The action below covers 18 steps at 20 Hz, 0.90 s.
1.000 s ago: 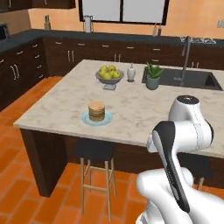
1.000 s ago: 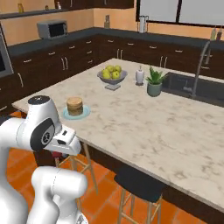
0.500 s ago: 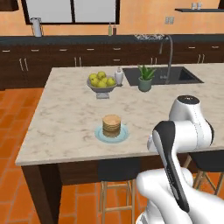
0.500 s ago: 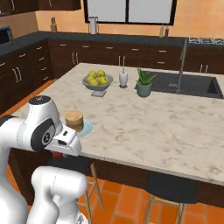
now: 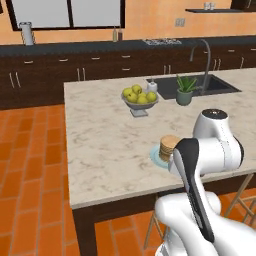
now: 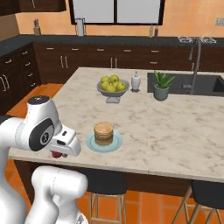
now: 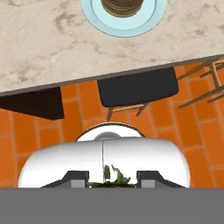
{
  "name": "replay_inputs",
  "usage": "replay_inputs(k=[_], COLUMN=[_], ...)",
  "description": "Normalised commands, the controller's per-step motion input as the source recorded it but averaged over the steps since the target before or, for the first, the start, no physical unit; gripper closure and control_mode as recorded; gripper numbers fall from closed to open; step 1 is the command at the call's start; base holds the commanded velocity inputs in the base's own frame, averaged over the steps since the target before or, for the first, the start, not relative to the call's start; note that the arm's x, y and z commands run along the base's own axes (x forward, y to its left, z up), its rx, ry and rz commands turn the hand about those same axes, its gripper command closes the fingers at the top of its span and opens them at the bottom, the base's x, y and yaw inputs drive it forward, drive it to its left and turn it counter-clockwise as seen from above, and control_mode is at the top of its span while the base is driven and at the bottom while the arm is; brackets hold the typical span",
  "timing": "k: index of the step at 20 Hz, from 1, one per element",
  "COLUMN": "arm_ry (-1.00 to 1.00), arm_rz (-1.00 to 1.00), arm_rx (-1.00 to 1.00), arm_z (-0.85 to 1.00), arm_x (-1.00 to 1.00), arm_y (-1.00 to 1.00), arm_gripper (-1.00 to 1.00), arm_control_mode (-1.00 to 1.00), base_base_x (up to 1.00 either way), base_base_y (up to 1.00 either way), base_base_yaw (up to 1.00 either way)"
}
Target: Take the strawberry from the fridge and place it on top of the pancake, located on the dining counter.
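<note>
Beside the dining counter (image 6: 183, 131), the end effector (image 6: 57, 153) pinches a tiny red strawberry (image 6: 56, 154).

One pancake stack (image 6: 104, 133) on one blue plate (image 6: 92, 144), one fruit bowl (image 6: 113, 89), one potted plant (image 6: 162, 85), one white bottle (image 6: 136, 81), one faucet (image 6: 196, 61), one sink (image 5: 192, 86), two stools (image 6: 209, 194), one strawberry (image 6: 55, 154)
</note>
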Motion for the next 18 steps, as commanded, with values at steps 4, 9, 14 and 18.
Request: replay_inputs(k=[4, 9, 14, 18], arm_ry=[0.00, 0.00, 0.00, -0.14], arm_rz=[0.00, 0.00, 0.00, 0.03], arm_rx=[0.00, 0.00, 0.00, 0.00], arm_z=[0.00, 0.00, 0.00, 0.02], arm_x=[0.00, 0.00, 0.00, 0.32], arm_y=[0.00, 0.00, 0.00, 0.00], arm_gripper=[1.00, 1.00, 1.00, 1.00], arm_control_mode=[1.00, 1.00, 1.00, -1.00], base_base_x=[0.64, 0.57, 0.16, 0.00], base_base_y=[0.43, 0.04, 0.00, 0.00], base_base_yaw=[-0.15, -0.02, 0.00, 0.00])
